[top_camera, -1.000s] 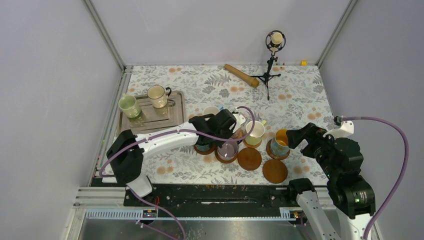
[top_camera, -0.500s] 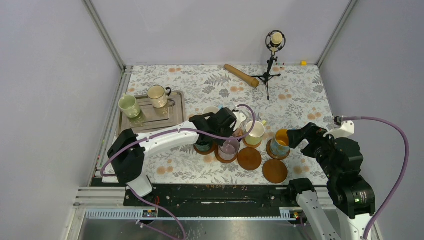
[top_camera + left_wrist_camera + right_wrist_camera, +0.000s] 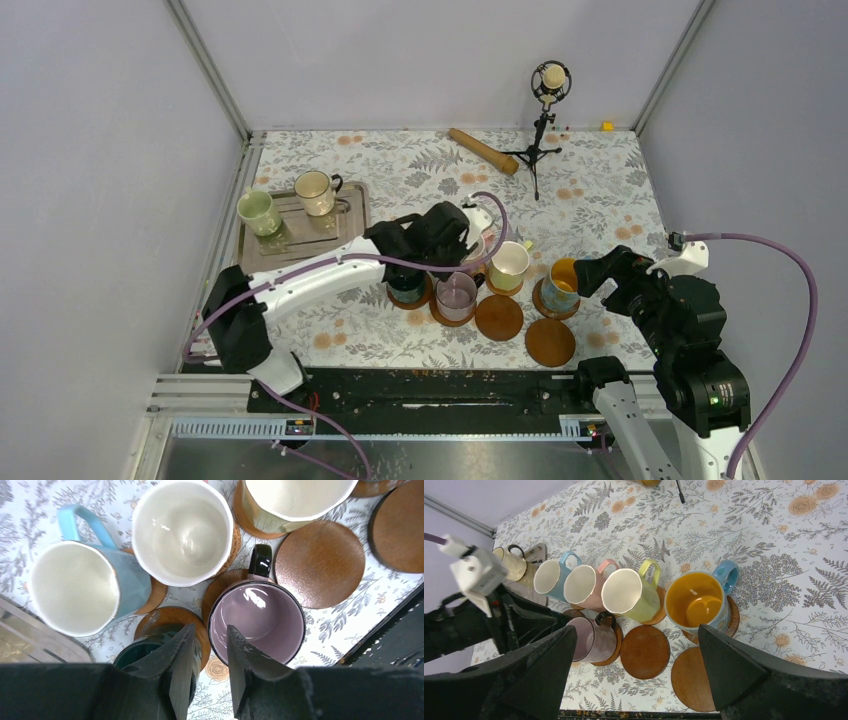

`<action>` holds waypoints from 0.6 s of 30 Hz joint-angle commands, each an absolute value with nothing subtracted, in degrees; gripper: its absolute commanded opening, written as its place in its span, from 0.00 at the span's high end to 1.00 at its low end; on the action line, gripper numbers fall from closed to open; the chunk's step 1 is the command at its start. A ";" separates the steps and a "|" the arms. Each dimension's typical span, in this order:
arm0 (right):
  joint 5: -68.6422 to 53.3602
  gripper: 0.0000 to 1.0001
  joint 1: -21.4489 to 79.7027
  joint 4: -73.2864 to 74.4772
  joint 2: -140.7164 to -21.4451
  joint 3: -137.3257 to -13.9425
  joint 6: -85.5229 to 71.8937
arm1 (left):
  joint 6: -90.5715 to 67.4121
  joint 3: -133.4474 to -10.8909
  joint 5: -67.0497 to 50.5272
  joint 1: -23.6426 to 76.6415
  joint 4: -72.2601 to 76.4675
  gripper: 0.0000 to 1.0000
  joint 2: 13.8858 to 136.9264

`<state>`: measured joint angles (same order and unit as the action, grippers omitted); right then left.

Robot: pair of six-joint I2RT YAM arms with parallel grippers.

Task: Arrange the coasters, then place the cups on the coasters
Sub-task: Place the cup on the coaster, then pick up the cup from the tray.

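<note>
Our left gripper (image 3: 210, 672) is just loosening and lifting (fingers slightly apart, holding nothing) over the mauve mug (image 3: 257, 622) and dark green mug (image 3: 150, 652), both on coasters (image 3: 165, 617). The right gripper (image 3: 636, 628) gapes wide, empty. We've two bare coasters (image 3: 499, 317) left.

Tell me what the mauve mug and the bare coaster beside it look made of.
Mauve mug: likely glazed ceramic, given glossy highlights inside. Bare coaster: matte, speckled brown, seemingly wood or a wood-look board; which one is unclear.
</note>
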<state>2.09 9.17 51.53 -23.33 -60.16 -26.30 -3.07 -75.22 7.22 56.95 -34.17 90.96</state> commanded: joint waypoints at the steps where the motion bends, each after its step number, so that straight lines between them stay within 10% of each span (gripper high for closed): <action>1: 2.02 0.01 9.49 49.47 -23.66 -60.08 -25.42 | -3.88 -80.43 9.50 56.87 -34.46 0.69 85.18; 4: 1.13 0.00 9.50 49.48 -23.95 -59.79 -25.38 | -4.97 -81.66 14.12 56.87 -34.03 0.62 81.76; 8: 0.52 0.01 9.51 50.06 -25.04 -59.59 -25.40 | -6.70 -82.16 28.07 56.22 -33.11 0.04 79.40; 18: 0.18 0.00 9.49 48.54 -25.66 -58.18 -25.53 | -14.26 -82.67 38.25 37.27 -38.46 0.01 79.16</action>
